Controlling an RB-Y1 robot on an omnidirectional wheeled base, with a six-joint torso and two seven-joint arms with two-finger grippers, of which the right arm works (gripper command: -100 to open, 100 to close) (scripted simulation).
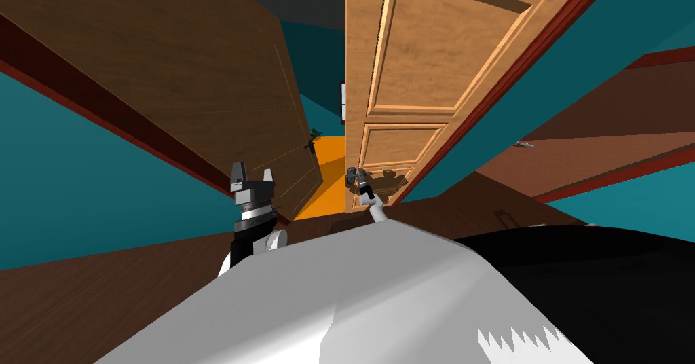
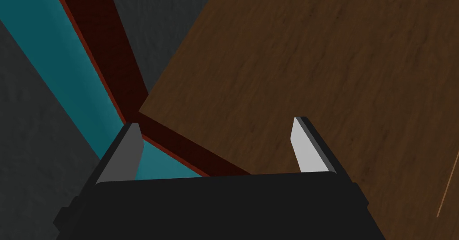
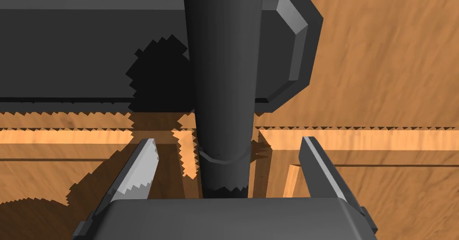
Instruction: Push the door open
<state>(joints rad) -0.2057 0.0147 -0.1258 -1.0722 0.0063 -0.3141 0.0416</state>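
In the head view, the light orange panelled wooden door (image 1: 407, 75) stands upright and ajar. The right gripper (image 1: 354, 174) is at its handle, and the left gripper (image 1: 252, 175) is raised. In the left wrist view, the fingers are spread and empty before a dark brown wooden panel (image 2: 313, 71). In the right wrist view, released fingers flank the dark grey tapered handle (image 3: 223, 94), which lies lengthwise along the gripper.

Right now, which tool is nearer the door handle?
Right. The right tool straddles the handle, open, not touching; the left tool hangs apart, by the dark door.
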